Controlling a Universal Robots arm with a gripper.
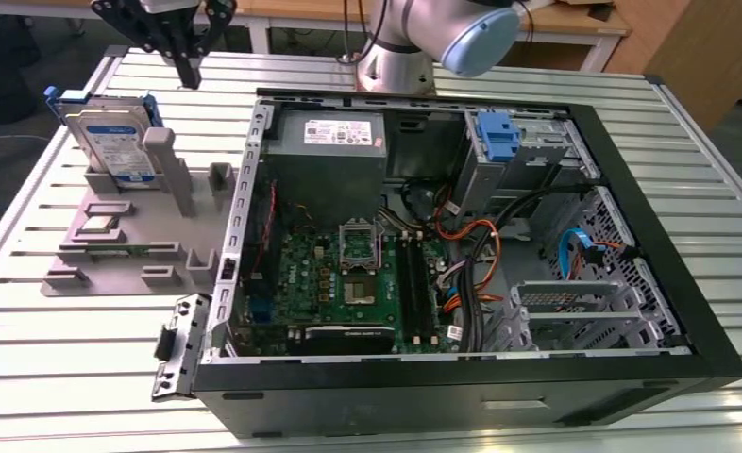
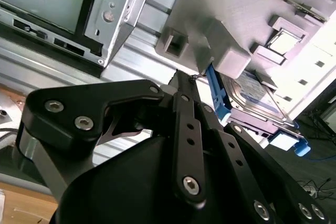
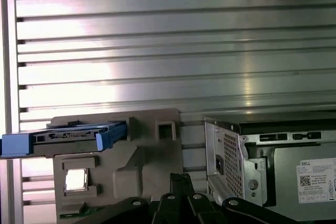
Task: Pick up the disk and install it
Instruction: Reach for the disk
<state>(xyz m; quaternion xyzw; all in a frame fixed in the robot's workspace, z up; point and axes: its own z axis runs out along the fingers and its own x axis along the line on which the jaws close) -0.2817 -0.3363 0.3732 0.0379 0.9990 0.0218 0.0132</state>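
Disk stands upright (in a grey rack), apart from the tool.

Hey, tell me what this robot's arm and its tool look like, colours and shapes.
The arm is a smooth silver-grey tube with a rounded pale blue cap on its joint. The tool is matte black, built of flat linked bars pinned with silver bolts, and it narrows to two slim fingers.
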